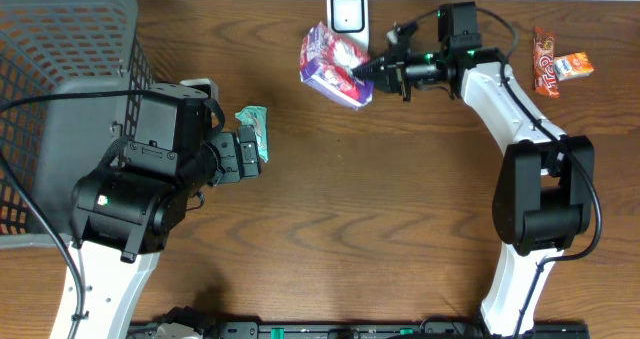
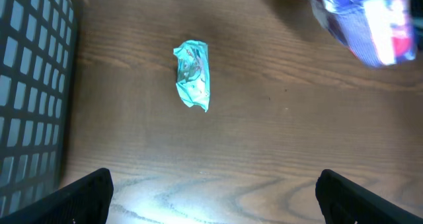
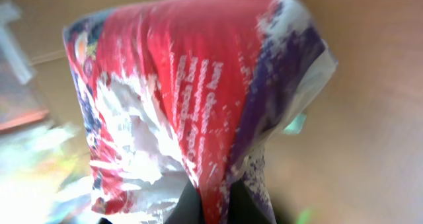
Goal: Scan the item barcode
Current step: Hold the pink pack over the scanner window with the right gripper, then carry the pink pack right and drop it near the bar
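Nearest my side of the table (image 1: 380,229), the left gripper (image 1: 243,155) hung over bare wood with its 2 fingers (image 2: 86,197) spread as wide as they go, holding nothing. In the left wrist view I saw them as 2 dark corners at the bottom of the picture, with wood grain between them. Just past the fingertips lay a crumpled teal wrapper (image 1: 254,129), flat on the wood and not touching either finger. To the left of that arm stood the grey mesh basket (image 1: 60,39), its wall running down the left edge of the left wrist view.

Further out, the right arm reached leftward across the far half of the table. The right gripper (image 1: 362,74) was clamped on the snack bag (image 1: 330,59), the item to be scanned: a purple, red and white pouch pinched by its right-hand edge. In the right wrist view the bag (image 3: 198,105) filled the middle of the picture, blurred, with white print on red that I could not read; I could not pick out a barcode on it. The fingers themselves were mostly hidden behind the foil.

Just beyond the bag, at the far edge, stood the white scanner (image 1: 347,12); whether the 2 touched I could not tell. Well to the right at that edge lay a brown candy bar (image 1: 545,61) and an orange packet (image 1: 574,66), side by side.
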`<state>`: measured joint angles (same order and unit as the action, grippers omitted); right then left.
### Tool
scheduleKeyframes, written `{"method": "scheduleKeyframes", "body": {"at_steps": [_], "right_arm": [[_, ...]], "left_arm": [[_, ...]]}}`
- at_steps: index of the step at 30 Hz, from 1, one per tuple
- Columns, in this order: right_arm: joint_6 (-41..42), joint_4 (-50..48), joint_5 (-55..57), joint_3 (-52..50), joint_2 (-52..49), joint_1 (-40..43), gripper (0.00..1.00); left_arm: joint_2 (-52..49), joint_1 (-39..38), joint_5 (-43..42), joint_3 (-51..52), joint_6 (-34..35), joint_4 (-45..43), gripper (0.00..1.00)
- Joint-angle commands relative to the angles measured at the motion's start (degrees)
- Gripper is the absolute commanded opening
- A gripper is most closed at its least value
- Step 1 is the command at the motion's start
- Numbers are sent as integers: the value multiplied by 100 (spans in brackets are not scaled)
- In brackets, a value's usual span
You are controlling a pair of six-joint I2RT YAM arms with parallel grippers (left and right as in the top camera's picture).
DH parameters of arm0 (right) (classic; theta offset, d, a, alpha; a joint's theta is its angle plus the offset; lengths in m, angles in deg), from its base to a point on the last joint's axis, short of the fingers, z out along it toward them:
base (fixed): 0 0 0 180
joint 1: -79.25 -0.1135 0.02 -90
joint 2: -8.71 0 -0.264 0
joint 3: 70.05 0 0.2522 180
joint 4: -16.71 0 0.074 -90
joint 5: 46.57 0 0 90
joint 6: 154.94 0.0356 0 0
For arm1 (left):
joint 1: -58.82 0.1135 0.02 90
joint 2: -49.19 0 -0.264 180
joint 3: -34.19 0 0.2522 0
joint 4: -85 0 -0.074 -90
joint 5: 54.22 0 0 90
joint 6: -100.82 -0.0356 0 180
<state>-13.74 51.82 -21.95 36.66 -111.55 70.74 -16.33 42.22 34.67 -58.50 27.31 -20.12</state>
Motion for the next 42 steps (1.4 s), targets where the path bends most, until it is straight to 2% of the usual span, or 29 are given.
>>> {"method": "scheduleKeyframes", "body": {"at_steps": [1, 3, 10, 15, 19, 22, 25, 33, 35, 38, 42], "right_arm": [[-461, -772, 1696, 114, 127, -87, 1], [-503, -1311, 2645, 114, 125, -136, 1], [-498, -2122, 5576, 111, 74, -601, 1], [-498, -3587, 5993, 111, -348, -975, 1], [-498, -3976, 6387, 111, -625, -1071, 1], [-581, -3810, 6682, 111, -625, -1021, 1], [-1080, -3746, 6638, 114, -476, -846, 1], [-1580, -1711, 7134, 114, 459, 369, 1], [-2004, -1287, 7053, 114, 557, 719, 1], [-3230, -562, 6940, 111, 568, 1255, 1], [-4367, 177, 7020, 107, 365, 1843, 1]], "left_arm": [[4, 17, 72, -48, -31, 15, 98], [4, 17, 70, -48, -31, 15, 98], [4, 17, 70, -48, -31, 15, 98], [4, 17, 72, -48, -31, 13, 98], [4, 17, 72, -48, -31, 15, 98], [4, 17, 72, -48, -31, 15, 98], [4, 17, 70, -48, -31, 15, 98], [4, 17, 70, -48, -31, 15, 98], [4, 17, 72, -48, -31, 15, 98], [4, 17, 72, -48, -31, 15, 98], [4, 17, 72, -48, -31, 15, 98]]}}
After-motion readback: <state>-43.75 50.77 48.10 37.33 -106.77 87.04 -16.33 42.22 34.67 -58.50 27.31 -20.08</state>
